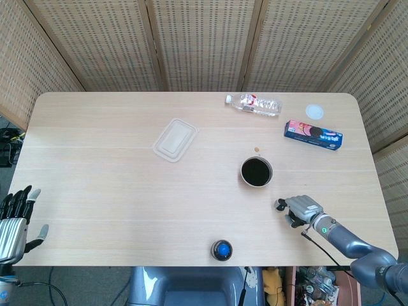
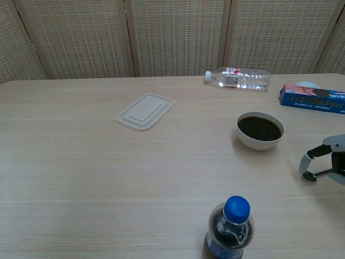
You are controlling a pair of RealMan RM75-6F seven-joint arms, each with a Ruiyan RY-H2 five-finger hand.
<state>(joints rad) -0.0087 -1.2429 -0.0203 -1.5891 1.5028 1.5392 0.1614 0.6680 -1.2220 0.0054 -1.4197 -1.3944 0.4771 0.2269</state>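
A flat lid (image 1: 174,140), a clear water bottle (image 1: 253,104), a blue biscuit box (image 1: 313,134) and a blue-capped cola bottle (image 2: 229,227) are seen on the table (image 1: 95,185)

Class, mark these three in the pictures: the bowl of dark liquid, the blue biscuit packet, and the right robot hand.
bowl of dark liquid (image 2: 260,139), chest view, its white outer wall.
blue biscuit packet (image 1: 313,134), head view, middle of its top face.
right robot hand (image 1: 302,208), head view, back of the hand.

Head view: high above the near edge, facing steeply down, far enough to take in the whole table (image 1: 95,191). Chest view: low at the near edge, facing slantingly down across the table (image 2: 81,178) toward the wicker screen (image 2: 178,38), closer. Shared: bowl (image 1: 256,171) (image 2: 260,130), dark bottle (image 1: 222,250) (image 2: 230,229)
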